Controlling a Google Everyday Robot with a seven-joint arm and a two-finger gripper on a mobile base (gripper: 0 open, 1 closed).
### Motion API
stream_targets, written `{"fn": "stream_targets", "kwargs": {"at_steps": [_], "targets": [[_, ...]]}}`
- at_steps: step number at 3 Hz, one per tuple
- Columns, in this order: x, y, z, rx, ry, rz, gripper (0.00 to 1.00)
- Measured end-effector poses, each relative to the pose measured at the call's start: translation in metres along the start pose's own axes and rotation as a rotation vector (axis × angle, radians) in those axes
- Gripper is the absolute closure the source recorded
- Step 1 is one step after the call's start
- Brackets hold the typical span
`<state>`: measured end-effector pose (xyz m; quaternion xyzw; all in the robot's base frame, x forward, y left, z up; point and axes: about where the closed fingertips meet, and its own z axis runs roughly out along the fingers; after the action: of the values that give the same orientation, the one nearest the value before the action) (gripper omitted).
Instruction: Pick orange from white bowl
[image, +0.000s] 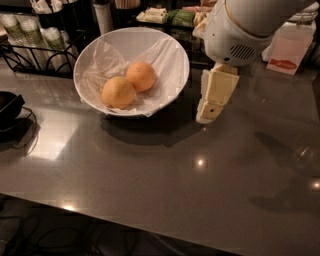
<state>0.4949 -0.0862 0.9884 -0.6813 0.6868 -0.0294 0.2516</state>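
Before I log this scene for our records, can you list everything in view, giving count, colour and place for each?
white bowl: one, white, tilted, back left of the counter
wrap: one sheet, translucent white, lining the bowl
orange: one, pale yellow-orange, in the bowl, front left
smaller fruit: one, deeper orange, in the bowl beside the orange
counter: one, glossy grey, across the frame
wire rack: one, black, far left, holding pale cups
black device: one, left edge, with a cable
bag: one, white with red logo, back right
arm: one, white, upper right
end effector: one, cream, over the counter just right of the bowl
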Motion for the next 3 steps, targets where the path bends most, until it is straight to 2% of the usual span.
{"fn": "stream_targets", "kwargs": {"at_steps": [1,2,3], "targets": [[-0.006,-0.008,0.007,0.012,-0.043,-0.012,0.00],[-0.039,-0.036,0.027,0.037,-0.141,-0.081,0.00],[-0.075,-0.059,0.046,0.036,-0.215,-0.168,0.00]]}}
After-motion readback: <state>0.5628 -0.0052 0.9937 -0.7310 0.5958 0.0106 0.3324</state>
